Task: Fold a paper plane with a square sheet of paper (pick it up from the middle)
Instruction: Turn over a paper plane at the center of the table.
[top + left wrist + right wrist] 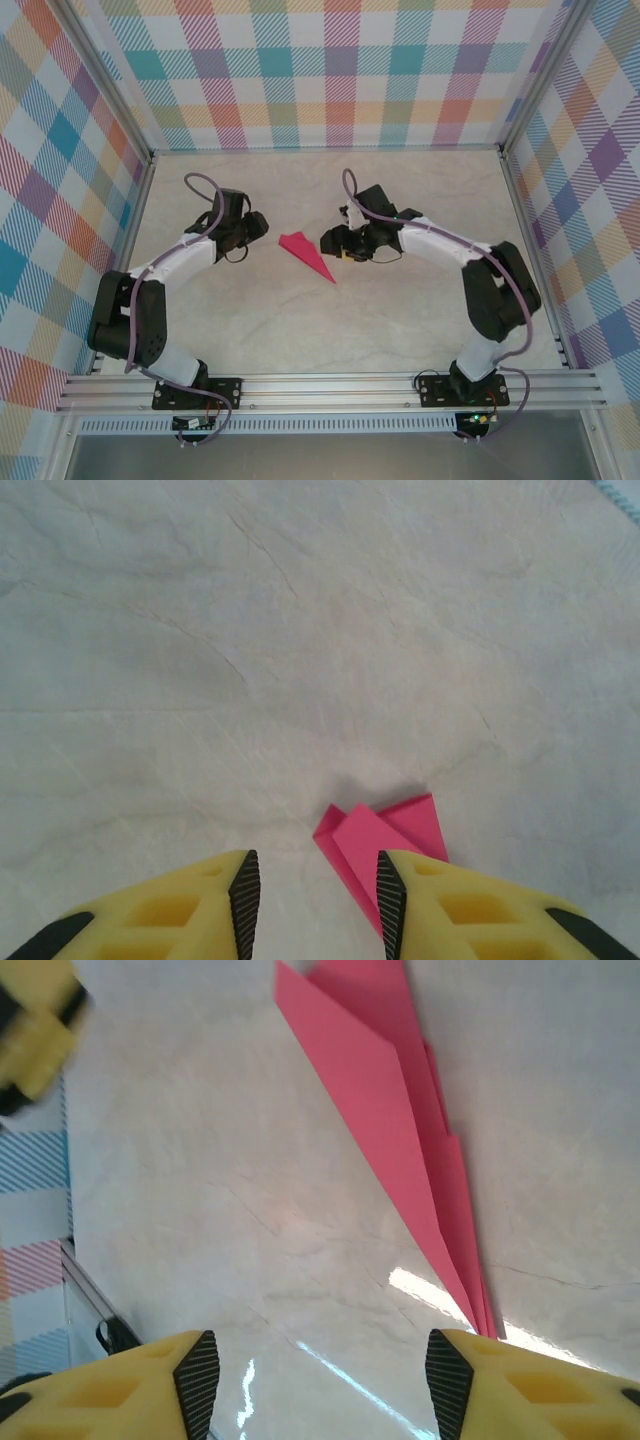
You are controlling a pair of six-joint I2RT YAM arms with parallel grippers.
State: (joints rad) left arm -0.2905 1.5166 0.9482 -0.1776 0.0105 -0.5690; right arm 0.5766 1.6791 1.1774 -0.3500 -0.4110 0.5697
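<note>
One paper plane [375, 842], partly behind left pincer [318, 905]

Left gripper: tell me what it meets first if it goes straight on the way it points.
Probably the pink-red folded paper plane: its wide end lies just ahead of the left gripper, slightly to one side. The gripper's height is unclear.

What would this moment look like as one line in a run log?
paper plane: folded, lying on table | left claw: open, empty | right claw: open, empty
</note>
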